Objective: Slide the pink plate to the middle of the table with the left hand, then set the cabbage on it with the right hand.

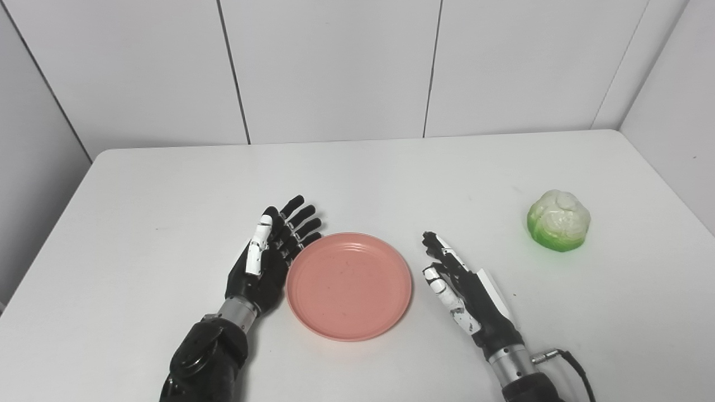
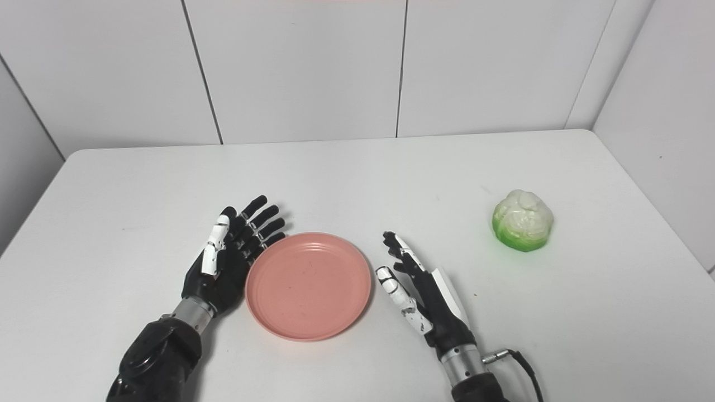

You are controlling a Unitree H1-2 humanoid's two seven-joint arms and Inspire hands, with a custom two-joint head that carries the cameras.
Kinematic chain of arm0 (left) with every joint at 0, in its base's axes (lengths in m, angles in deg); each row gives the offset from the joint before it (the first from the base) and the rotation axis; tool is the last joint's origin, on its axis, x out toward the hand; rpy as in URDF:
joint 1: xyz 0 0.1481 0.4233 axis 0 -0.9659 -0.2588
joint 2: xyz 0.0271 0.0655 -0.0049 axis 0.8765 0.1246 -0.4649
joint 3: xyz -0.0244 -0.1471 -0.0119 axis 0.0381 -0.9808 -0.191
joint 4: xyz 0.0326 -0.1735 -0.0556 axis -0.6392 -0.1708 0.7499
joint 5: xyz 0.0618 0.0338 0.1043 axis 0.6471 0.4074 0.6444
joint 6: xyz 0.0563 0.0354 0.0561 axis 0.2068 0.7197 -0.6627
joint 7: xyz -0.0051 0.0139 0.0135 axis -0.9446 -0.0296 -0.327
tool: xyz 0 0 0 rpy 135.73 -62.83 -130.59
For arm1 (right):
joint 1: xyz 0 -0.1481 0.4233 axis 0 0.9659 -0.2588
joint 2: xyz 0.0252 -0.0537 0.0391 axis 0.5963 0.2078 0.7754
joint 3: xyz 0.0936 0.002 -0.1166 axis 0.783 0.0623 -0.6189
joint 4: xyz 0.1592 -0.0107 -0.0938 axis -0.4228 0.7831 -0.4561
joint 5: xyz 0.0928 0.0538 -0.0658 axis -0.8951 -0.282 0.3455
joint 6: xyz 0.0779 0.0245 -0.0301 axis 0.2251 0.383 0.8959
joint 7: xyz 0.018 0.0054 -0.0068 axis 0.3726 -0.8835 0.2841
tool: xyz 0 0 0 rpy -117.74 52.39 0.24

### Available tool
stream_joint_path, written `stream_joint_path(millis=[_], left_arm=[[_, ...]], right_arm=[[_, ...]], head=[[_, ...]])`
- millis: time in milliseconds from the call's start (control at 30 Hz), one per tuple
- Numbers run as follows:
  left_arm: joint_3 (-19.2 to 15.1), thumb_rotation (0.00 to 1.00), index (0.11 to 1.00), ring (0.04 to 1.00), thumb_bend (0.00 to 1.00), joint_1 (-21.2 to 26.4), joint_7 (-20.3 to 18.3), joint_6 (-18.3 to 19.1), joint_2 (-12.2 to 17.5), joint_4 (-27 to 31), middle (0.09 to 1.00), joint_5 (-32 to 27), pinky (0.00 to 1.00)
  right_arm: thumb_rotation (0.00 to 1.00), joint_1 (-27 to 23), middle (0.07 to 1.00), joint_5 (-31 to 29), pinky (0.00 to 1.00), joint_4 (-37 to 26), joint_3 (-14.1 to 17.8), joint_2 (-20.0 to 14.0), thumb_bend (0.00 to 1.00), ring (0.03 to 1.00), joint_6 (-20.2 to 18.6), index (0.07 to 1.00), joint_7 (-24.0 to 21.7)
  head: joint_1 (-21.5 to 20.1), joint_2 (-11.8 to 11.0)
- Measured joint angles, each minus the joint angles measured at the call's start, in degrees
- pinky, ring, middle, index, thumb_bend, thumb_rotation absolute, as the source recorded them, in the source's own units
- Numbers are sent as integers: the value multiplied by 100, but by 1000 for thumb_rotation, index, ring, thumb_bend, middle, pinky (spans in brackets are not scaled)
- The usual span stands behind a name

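On the white table (image 1: 167,184), pink plate (image 1: 349,286) between open-fingered left hand (image 1: 267,259) and right hand (image 1: 463,293); cabbage (image 1: 558,220) far right.

We see a white table (image 1: 167,184) with rounded far corners, set against white wall panels. A pink plate (image 1: 349,286) lies flat on it near the front, about midway across. A cabbage (image 1: 558,220), pale on top and green below, sits on the table toward the right side, well apart from the plate. Much of the tabletop shows bare white around them.
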Motion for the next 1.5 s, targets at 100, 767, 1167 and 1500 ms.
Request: stream_joint_path(millis=[100, 767, 1167, 1500], left_arm=[[1, 1000, 875, 871, 449, 9, -14, -56, 24, -43, 886, 2, 864], [47, 1000, 851, 846, 477, 100, -78, -530, 209, -345, 860, 126, 834], [-43, 1000, 840, 831, 479, 187, -201, -662, 267, -563, 848, 122, 812], [-159, 1000, 832, 833, 503, 259, -385, -788, 387, -756, 847, 119, 812]], right_arm=[[1000, 5, 911, 77, 875, -17, -4, 37, 304, 910, -33, 912, 93], [857, -294, 848, 1200, 749, -889, 202, -61, 546, 819, -520, 857, 371], [617, -775, 862, 1600, 746, -1438, 492, -242, 853, 829, -843, 867, 367], [530, -919, 940, 2408, 779, -1824, 623, -672, 968, 891, -1158, 936, 298]], head=[[-114, 26], [-844, 97], [-1283, 62], [-1468, 53]])
